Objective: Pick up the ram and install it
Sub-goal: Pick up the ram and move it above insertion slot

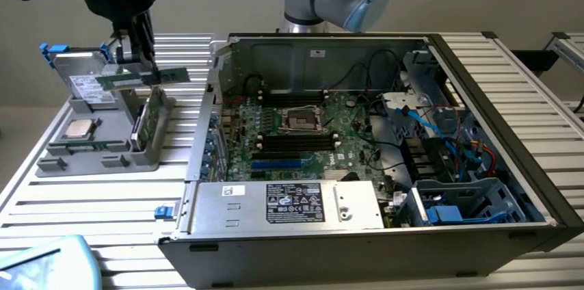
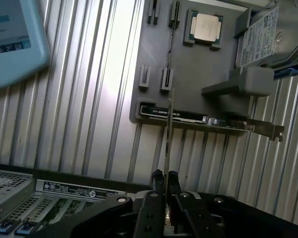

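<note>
My gripper [image 1: 139, 63] hangs above the grey parts holder [image 1: 114, 153] at the exterior view's left, shut on the ram [image 1: 144, 78], a thin green stick held level and clear of the holder. In the wrist view the ram [image 2: 168, 134] shows edge-on as a thin line running out from between the closed fingers [image 2: 165, 184]. The open computer case [image 1: 365, 146] lies to the exterior view's right, with its motherboard [image 1: 310, 136] and dark memory slots [image 1: 297, 143] exposed.
On the holder sit a square silver processor [image 1: 81, 128], a hard drive [image 1: 87, 81] and an upright green expansion card [image 1: 150, 119] with a bracket. A pale blue object [image 1: 41, 262] lies at the table's near corner. The power supply [image 1: 287, 201] fills the left part of the case's front.
</note>
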You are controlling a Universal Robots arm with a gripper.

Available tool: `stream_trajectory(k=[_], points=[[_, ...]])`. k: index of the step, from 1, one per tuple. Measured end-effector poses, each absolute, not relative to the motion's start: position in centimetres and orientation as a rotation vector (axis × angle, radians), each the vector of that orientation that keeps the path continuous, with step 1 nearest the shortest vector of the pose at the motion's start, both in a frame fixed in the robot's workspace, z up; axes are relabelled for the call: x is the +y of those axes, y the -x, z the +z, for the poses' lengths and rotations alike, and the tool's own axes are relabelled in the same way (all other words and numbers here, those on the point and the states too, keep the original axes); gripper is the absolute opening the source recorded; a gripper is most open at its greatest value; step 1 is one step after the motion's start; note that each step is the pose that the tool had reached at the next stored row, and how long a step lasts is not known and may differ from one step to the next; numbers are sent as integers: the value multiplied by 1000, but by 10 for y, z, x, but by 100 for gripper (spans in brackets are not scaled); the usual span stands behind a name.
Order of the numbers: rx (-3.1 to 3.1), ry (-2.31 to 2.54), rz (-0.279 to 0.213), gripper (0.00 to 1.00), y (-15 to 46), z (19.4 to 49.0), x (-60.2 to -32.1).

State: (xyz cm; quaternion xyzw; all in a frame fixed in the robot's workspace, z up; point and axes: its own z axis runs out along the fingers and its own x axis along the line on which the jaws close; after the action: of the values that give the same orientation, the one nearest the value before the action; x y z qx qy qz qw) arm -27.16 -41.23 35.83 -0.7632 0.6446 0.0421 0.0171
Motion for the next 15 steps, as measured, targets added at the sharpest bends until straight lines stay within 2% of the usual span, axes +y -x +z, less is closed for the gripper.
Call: stream_trajectory(k=[15], points=[[2005, 2374, 128, 14, 221, 367, -412]])
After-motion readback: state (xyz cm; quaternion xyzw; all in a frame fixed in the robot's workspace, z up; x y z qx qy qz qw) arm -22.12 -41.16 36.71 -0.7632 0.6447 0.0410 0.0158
